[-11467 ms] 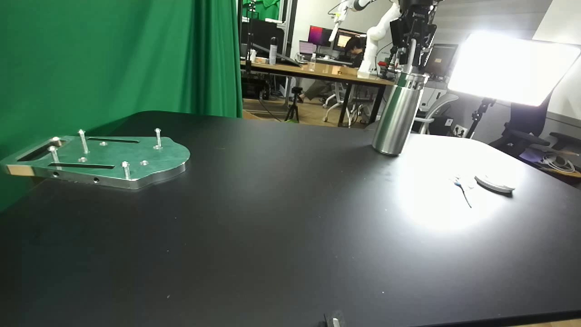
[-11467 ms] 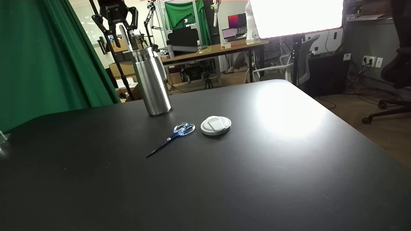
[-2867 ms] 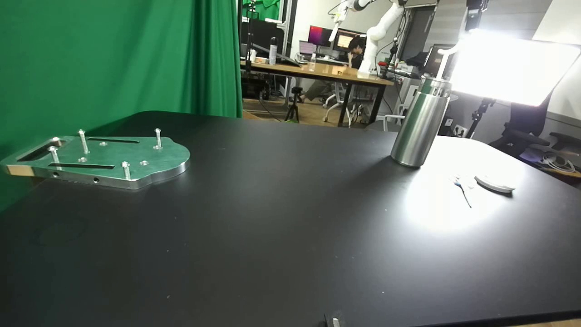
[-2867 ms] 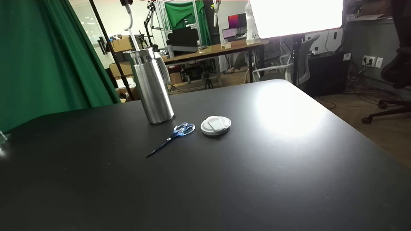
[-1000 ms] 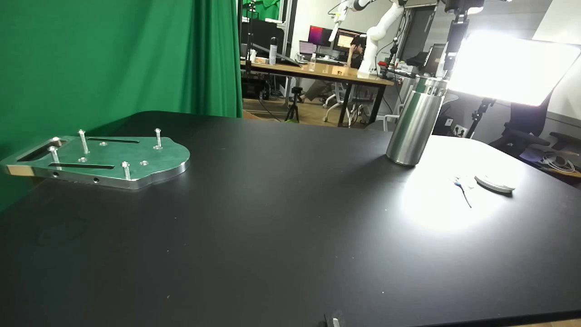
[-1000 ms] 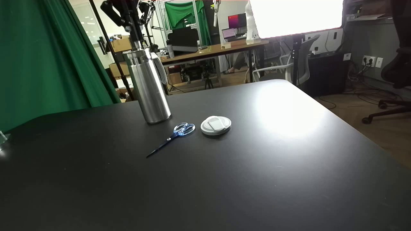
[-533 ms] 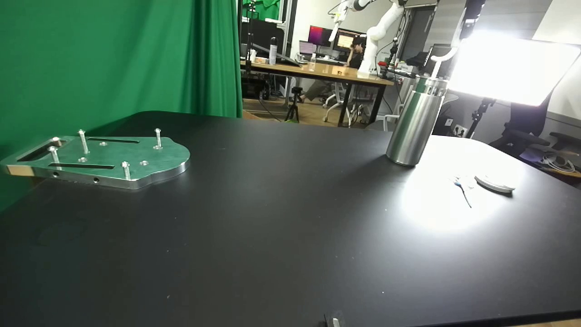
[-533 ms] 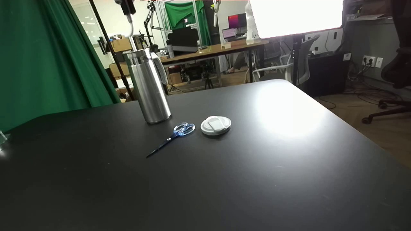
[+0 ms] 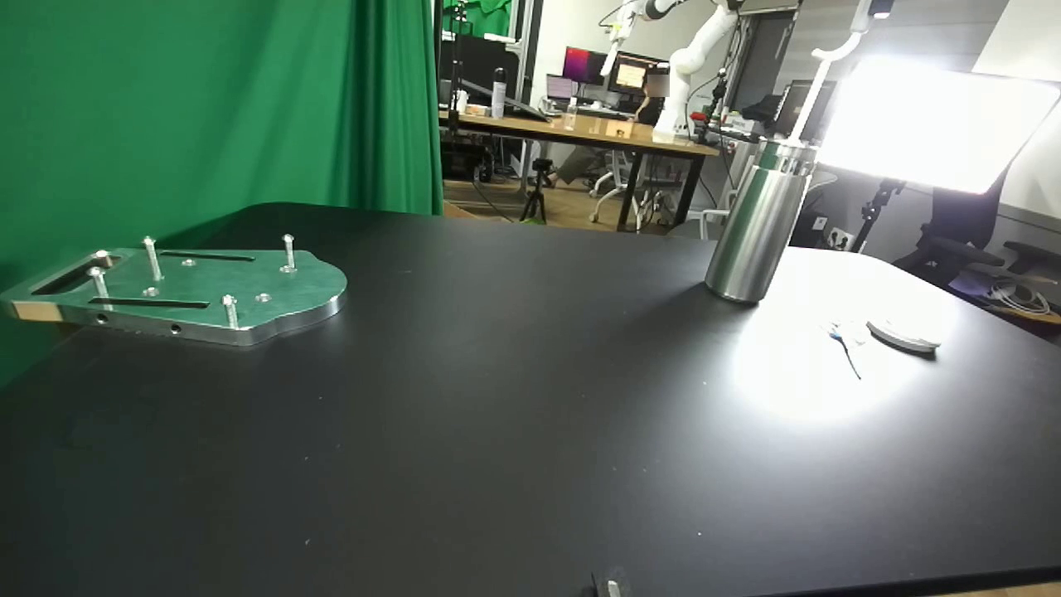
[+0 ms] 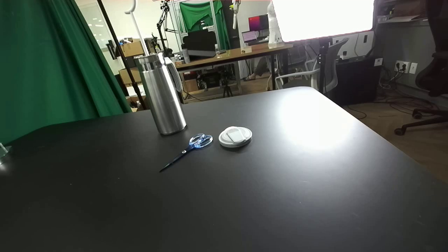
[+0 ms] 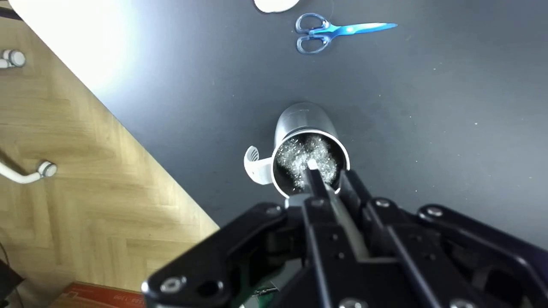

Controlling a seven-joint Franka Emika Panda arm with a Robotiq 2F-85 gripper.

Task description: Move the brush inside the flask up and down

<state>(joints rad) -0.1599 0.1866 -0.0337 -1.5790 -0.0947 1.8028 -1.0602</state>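
The flask [image 9: 758, 228], a tall silver cylinder with a handle, stands upright on the black table in both exterior views [image 10: 162, 96]. The brush [image 9: 812, 98] rises from its mouth with a long stretch of pale, hooked handle showing, also in an exterior view [image 10: 138, 32]. In the wrist view I look down into the flask [image 11: 304, 117]; glittery bristles surround the brush's white stem [image 11: 312, 164] inside it. My gripper [image 11: 332, 182] is shut on the brush handle, above the flask mouth. Only a fingertip part of it shows at the top of an exterior view [image 9: 881, 8].
Blue scissors [image 10: 190, 147] and a white lid [image 10: 235, 137] lie near the flask's base. A green-looking metal plate with pegs [image 9: 207, 286] is at the table's left side. A bright lamp panel [image 9: 937, 124] stands behind. The table edge [image 11: 145, 149] shows in the wrist view.
Over the last second my gripper has risen from near the flask mouth, drawing the brush handle up. The flask has stayed put since then. 11.5 s ago the fingers looked spread around the handle.
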